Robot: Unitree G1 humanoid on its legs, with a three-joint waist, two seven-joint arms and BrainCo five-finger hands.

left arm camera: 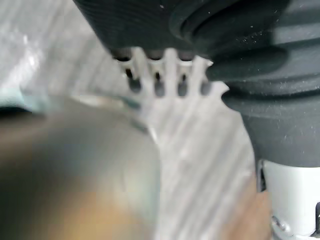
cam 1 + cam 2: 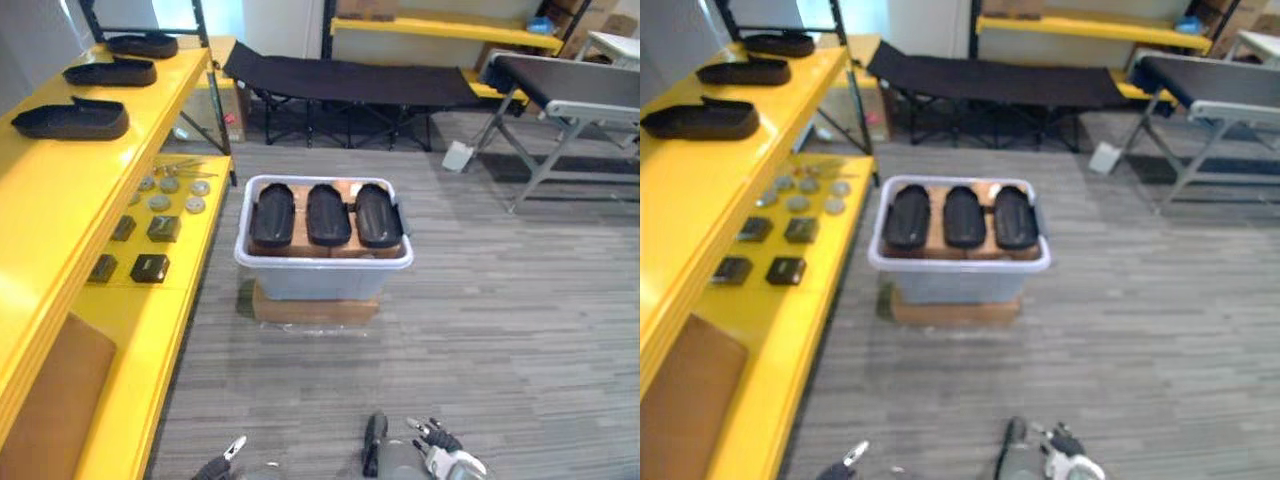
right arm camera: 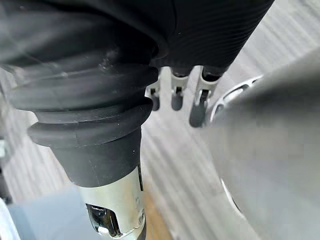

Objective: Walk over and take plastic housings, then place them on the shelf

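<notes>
Plastic housings (image 2: pixel 328 215) lie three abreast in the grey bin (image 2: pixel 320 280) beside the yellow shelf (image 2: pixel 60 200); the left hand (image 1: pixel 170 65) and right hand (image 3: pixel 176 86) seem slack-fingered, holding nothing.

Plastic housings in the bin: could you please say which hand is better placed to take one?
Probably left: left hand and right hand both hang open and empty, but the yellow shelf stands on the left; the bin lies straight ahead.

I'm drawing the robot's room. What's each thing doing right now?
Grey bin: uncovered, on a brown box.
Bin housings: three, side by side.
Shelf housings: three, lying flat.
Cot: unfolded.
Left hand: open, empty.
Right hand: open, empty.
</notes>
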